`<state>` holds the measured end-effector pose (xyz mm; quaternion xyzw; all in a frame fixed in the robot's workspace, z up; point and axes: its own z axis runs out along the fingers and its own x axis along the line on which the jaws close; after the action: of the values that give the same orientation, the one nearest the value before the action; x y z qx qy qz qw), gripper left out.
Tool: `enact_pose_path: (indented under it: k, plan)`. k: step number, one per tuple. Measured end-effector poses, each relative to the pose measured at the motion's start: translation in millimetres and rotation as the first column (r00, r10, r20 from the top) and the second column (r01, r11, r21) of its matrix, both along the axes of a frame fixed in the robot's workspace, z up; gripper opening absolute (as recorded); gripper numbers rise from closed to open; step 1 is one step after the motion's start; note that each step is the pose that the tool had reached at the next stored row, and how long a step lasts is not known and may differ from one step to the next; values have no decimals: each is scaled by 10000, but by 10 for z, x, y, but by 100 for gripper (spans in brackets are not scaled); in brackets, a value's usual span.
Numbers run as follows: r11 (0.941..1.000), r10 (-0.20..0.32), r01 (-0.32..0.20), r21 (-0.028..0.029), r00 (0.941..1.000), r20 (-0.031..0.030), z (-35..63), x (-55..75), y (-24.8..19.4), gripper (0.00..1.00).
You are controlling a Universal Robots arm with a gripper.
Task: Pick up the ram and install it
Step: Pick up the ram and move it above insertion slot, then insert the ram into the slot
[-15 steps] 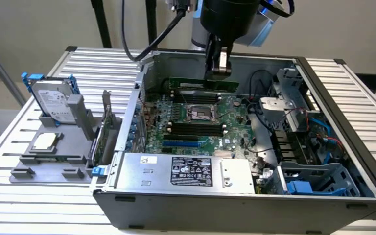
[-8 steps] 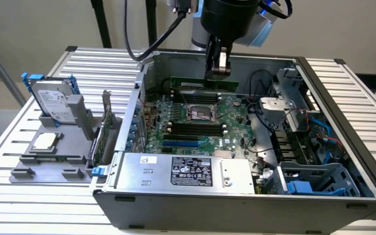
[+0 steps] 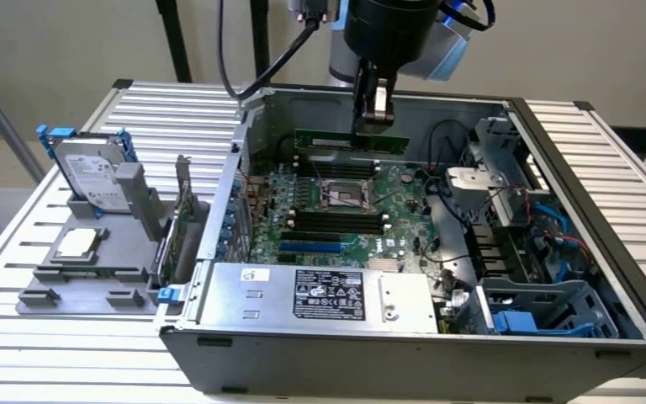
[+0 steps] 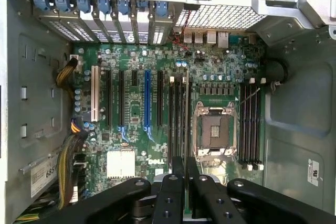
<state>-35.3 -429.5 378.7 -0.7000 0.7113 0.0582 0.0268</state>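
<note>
On the exterior view's left, a silver hard drive in blue rails (image 3: 90,172) stands on a grey slotted stand (image 3: 82,273). To the right, over the open grey computer case (image 3: 413,345), the dark arm (image 3: 390,25) hangs straight down. Its gripper (image 3: 373,122) is clamped on the long, thin, dark-green ram stick (image 3: 329,140), held level above the green motherboard (image 3: 335,210).

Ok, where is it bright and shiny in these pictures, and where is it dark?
Exterior view: soft, even light; the slatted table looks pale and bright, while the computer case is dimmer inside, below the end effector gripping the memory stick. Wrist view: the case's metal rim glares nearly white, the green board is well lit, and the end effector's fingers look almost black.
</note>
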Motion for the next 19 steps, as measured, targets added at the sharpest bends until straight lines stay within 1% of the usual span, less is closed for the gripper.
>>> enact_pose_path:
  k: [14,16,19]
  plan:
    - [10000,-1,1,-2,10000,0,0,0,0,13]
    - [10000,-1,1,-5,10000,-1,-21,-2,1,13]
    - [10000,-4,4,-13,10000,1,-76,-10,31,13]
